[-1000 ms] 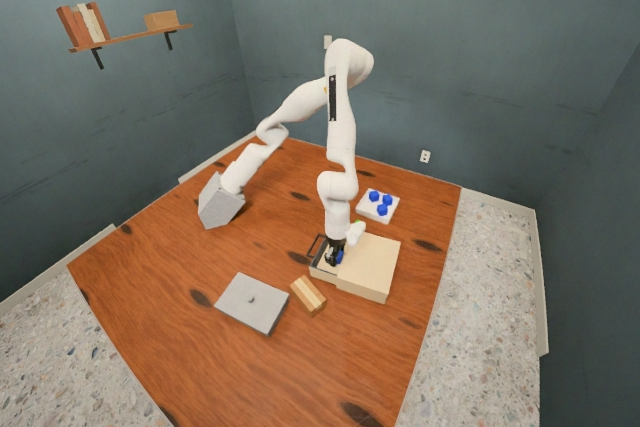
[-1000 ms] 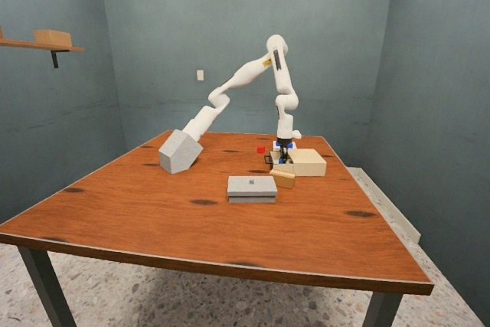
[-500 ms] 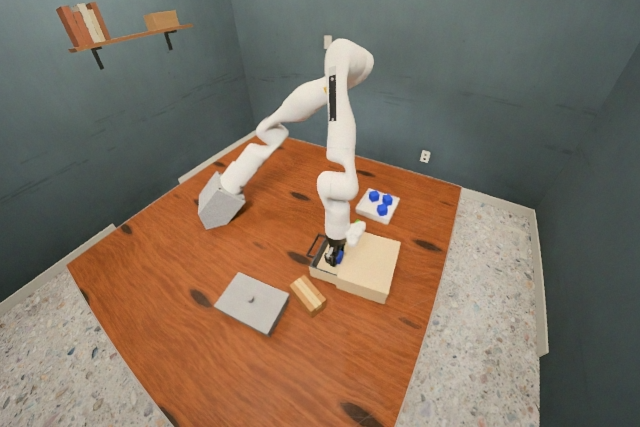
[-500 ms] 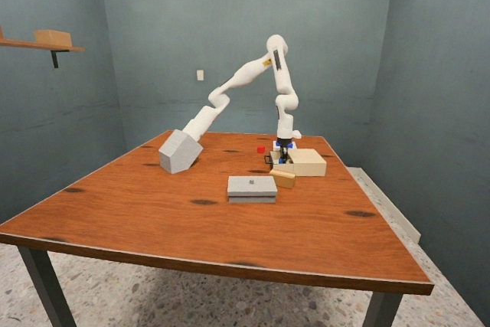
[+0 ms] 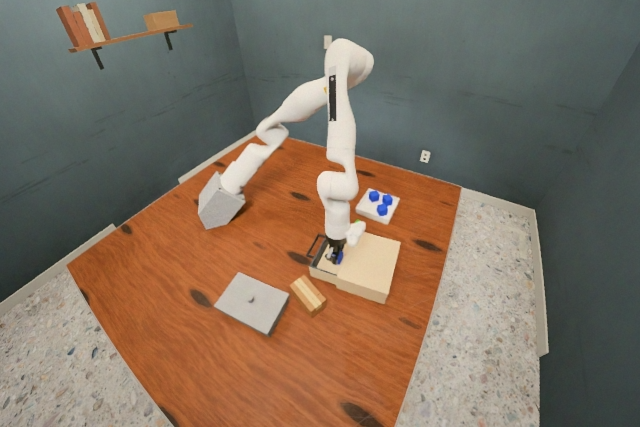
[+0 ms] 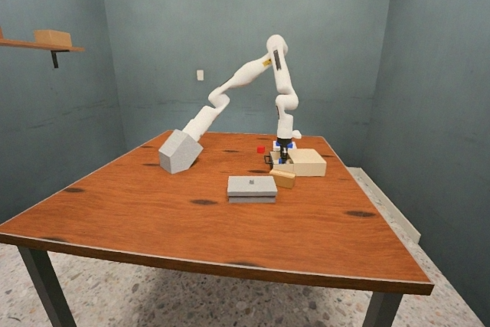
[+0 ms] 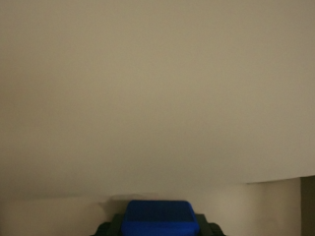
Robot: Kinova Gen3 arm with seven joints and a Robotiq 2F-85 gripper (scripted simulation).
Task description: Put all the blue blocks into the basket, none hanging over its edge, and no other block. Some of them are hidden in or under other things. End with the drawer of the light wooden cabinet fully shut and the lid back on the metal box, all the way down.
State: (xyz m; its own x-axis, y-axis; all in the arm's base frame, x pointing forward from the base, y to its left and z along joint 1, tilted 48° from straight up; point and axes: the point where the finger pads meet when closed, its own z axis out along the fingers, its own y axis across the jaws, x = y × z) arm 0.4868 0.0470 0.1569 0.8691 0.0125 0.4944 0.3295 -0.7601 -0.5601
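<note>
Blue block (image 5: 339, 257) (image 6: 280, 161) (image 7: 159, 218) gripped by the hand (image 5: 335, 258) (image 6: 283, 160) (image 7: 159, 227) inside the open cabinet drawer (image 5: 324, 274) (image 6: 282, 167), lidded grey metal box (image 5: 251, 303) (image 6: 252, 189) at near left, three blue blocks in the white basket (image 5: 368, 214) (image 6: 276, 149).

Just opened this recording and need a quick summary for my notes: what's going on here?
The robot arm reaches down into the open drawer of the light wooden cabinet, its fingers shut on a blue block. Three more blue blocks sit in the white basket behind the cabinet. The metal box has its lid on. A red block lies on the table. The drawer still needs shutting.
</note>
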